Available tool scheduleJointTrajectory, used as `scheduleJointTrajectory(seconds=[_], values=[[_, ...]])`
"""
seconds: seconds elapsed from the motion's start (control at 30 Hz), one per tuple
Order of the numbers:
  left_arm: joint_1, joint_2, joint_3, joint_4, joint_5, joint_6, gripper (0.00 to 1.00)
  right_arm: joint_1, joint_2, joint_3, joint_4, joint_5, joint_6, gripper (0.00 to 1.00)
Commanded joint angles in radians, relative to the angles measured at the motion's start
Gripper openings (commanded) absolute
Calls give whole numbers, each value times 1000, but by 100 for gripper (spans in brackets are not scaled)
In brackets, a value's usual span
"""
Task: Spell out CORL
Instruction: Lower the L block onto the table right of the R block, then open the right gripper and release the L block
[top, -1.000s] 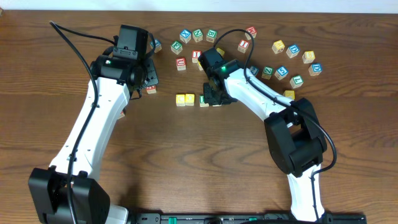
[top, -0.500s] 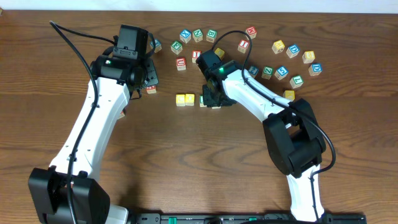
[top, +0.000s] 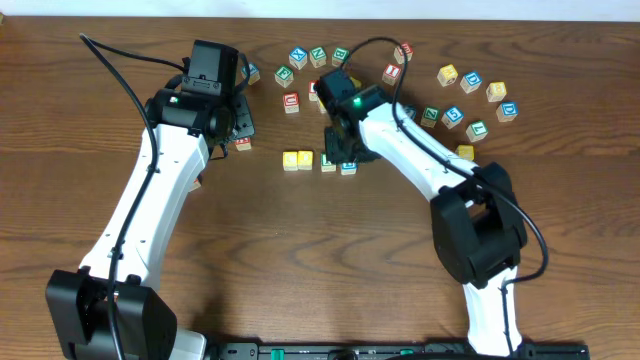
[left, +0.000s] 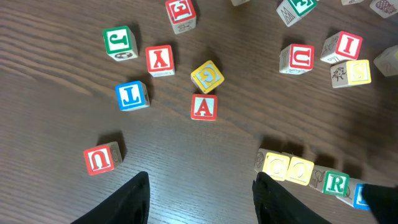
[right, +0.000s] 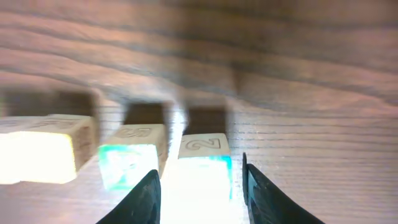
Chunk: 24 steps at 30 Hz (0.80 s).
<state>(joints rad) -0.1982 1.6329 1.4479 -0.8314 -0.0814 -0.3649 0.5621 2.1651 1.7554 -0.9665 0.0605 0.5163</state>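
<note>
Four cubes stand in a row at mid-table: yellow C (top: 290, 159), yellow O (top: 305, 159), green R (top: 328, 163) and blue L (top: 347, 167). In the left wrist view I read C (left: 274, 165), O (left: 302, 170) and R (left: 336, 183); the L (left: 359, 195) is partly cut off by the dark right arm. My right gripper (top: 345, 150) hovers just behind the L cube (right: 202, 169), fingers open on either side of it with a gap on the right. The R cube (right: 127, 163) sits beside it. My left gripper (left: 200, 202) is open and holds nothing, left of the row.
Many loose letter cubes lie along the table's far side (top: 470, 80). Red U (left: 99, 157), red A (left: 203, 107), blue L (left: 132, 96) and red Y (left: 159, 60) cubes lie ahead of the left gripper. A red cube (top: 243, 143) sits by the left gripper.
The right gripper's jaws have widened off the blue L cube, which now stands at the row's right end. The right wrist has drawn back slightly. The left arm is still.
</note>
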Motion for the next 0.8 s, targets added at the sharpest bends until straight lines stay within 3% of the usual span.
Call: scheduleJointTrajectory(seconds=[0.0,0.2,0.4,0.47,0.77], values=[[0,14,-10,-13,-9,7,53,-14,-83,36,-8,16,10,38],[1,14,-56,-20,19,-10,49,-53,-97,34,-74,16,3,35],[1,14,-117,8,29,-14,8,-94,-93,-25,-101,6,4,6],[1,14,-123,11,29,-14,8,-96,-93,-64,-81,-17,4,1],[0,14,-123,19,44,-14,8,-88,-92,-233,63,-106,23,1]])
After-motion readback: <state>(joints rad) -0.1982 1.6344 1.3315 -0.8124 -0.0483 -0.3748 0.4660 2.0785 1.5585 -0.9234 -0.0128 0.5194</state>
